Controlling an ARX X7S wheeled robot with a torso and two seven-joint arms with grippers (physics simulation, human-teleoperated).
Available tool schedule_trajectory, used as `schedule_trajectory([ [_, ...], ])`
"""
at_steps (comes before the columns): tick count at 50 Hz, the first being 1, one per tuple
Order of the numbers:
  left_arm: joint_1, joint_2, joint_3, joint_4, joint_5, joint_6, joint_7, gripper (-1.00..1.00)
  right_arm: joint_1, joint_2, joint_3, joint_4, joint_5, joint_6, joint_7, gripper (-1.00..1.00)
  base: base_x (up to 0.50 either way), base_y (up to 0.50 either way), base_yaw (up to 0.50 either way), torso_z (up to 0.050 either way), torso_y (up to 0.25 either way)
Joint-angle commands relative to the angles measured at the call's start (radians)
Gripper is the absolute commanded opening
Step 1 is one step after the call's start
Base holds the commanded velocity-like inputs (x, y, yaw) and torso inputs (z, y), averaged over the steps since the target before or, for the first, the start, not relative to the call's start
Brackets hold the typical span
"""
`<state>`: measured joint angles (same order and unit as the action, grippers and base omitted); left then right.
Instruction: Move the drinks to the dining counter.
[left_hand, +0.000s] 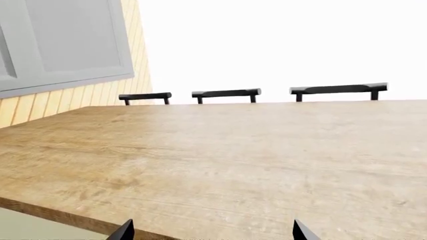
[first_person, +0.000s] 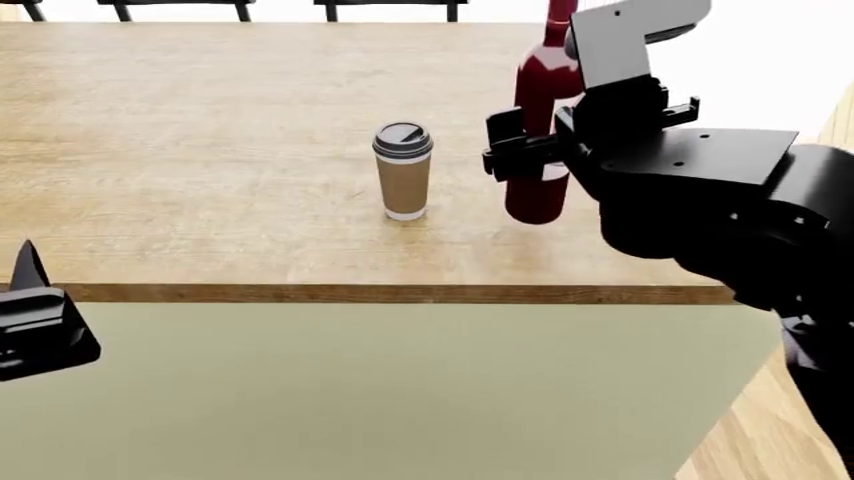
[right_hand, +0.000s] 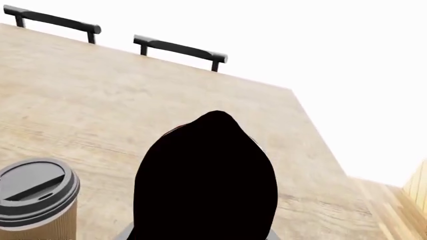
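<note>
The dining counter (first_person: 200, 120) has a light wood-plank top and pale green sides. The tan paper coffee cup (first_person: 402, 170) with a black lid stands upright on it near the front edge. My right gripper (first_person: 531, 152) is shut on the dark-red wine bottle (first_person: 538, 200), held upright just right of the cup, its base at or just above the top. In the right wrist view the bottle (right_hand: 207, 175) is a dark shape beside the cup (right_hand: 37, 200). My left gripper (left_hand: 212, 232) is open and empty at the counter's front edge (first_person: 27, 320). The ribbed grey-brown cup is out of view.
Black chair backs (left_hand: 227, 93) line the counter's far side, also seen in the head view (first_person: 387, 5). A grey cabinet (left_hand: 60, 40) hangs on a yellow plank wall. Wood floor (first_person: 761, 430) shows past the counter's right end.
</note>
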<state>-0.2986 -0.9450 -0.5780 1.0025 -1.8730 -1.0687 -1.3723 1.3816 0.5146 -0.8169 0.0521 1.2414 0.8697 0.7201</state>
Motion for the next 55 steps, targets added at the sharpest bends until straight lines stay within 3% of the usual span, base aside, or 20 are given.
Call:
schedule_trajectory([
  [1, 0.010, 0.013, -0.012, 0.000, 0.006, -0.011, 0.009, 1.00, -0.004, -0.007, -0.002, 0.030, -0.043, -0.006, -0.023, -1.00, 0.00, 0.00, 0.00, 0.000, 0.000],
  [31, 0.019, 0.024, -0.034, 0.001, 0.006, -0.026, 0.016, 1.00, -0.018, -0.005, -0.017, 0.036, -0.043, 0.005, -0.020, -1.00, 0.00, 0.00, 0.00, 0.000, 0.000],
  [32, 0.020, 0.025, -0.035, 0.001, 0.006, -0.027, 0.016, 1.00, -0.016, -0.005, -0.017, 0.037, -0.044, 0.008, -0.014, 1.00, 0.00, 0.00, 0.00, 0.000, 0.000],
  [55, -0.025, 0.006, 0.015, -0.006, -0.009, -0.013, -0.009, 1.00, -0.016, 0.020, 0.003, 0.001, -0.016, 0.019, 0.017, 1.00, 0.00, 0.00, 0.00, 0.000, 0.000],
])
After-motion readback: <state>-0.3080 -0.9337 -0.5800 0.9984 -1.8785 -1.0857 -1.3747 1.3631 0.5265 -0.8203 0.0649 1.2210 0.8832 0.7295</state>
